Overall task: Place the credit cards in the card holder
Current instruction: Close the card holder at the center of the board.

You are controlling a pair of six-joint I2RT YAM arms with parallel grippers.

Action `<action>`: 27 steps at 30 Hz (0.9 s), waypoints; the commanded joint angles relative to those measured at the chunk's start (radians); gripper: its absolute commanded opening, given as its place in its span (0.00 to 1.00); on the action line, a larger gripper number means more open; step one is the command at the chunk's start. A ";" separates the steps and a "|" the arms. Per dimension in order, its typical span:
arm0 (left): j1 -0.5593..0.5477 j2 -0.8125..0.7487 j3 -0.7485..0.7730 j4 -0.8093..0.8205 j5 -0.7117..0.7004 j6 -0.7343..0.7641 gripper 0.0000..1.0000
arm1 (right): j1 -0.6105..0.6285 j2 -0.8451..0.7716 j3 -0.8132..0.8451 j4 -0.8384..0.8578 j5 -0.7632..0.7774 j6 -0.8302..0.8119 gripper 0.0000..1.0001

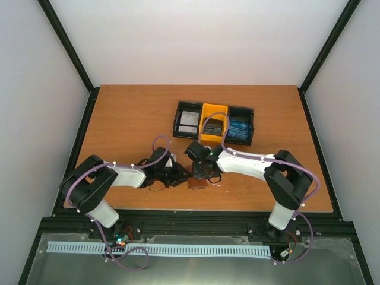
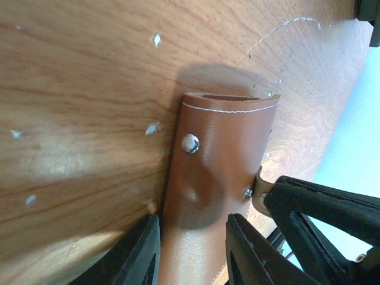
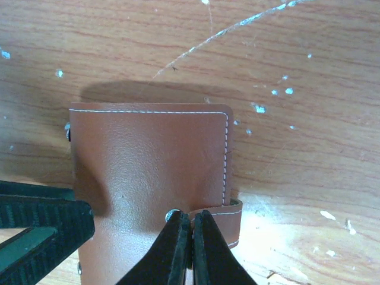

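card holder [image 2: 219, 172] between left fingers [image 2: 139, 255]; right fingers [image 3: 172, 249] together at strap [image 3: 228, 209].

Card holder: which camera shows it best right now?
Right wrist: the card holder fills about a third of the frame, its front face, stitching and strap plain. Left wrist shows it obliquely, partly cut off. Top external shows only a small brown patch.

The holder [image 3: 148, 160] is brown leather-like stuff, smooth with a faint sheen and sewn in pale thread. Its studs [image 2: 190, 143] are shiny metal. The bench [image 3: 297, 59] is varnished wood, grained, scratched and flecked white. The fingers [image 2: 252, 255] are matt black plastic.
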 commanded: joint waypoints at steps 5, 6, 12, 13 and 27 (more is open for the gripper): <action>-0.013 0.072 -0.053 -0.215 -0.104 0.023 0.33 | 0.006 0.064 0.044 -0.013 0.006 -0.023 0.03; -0.013 0.072 -0.053 -0.214 -0.104 0.024 0.33 | 0.008 0.067 0.043 -0.010 0.001 -0.023 0.03; -0.013 0.072 -0.053 -0.217 -0.103 0.027 0.33 | 0.011 0.067 0.041 0.020 -0.028 -0.023 0.04; -0.013 0.070 -0.053 -0.217 -0.104 0.027 0.33 | 0.013 0.067 0.041 0.024 -0.033 -0.021 0.04; -0.013 0.095 -0.043 -0.212 -0.098 0.033 0.33 | 0.019 0.066 0.035 0.050 -0.034 -0.008 0.06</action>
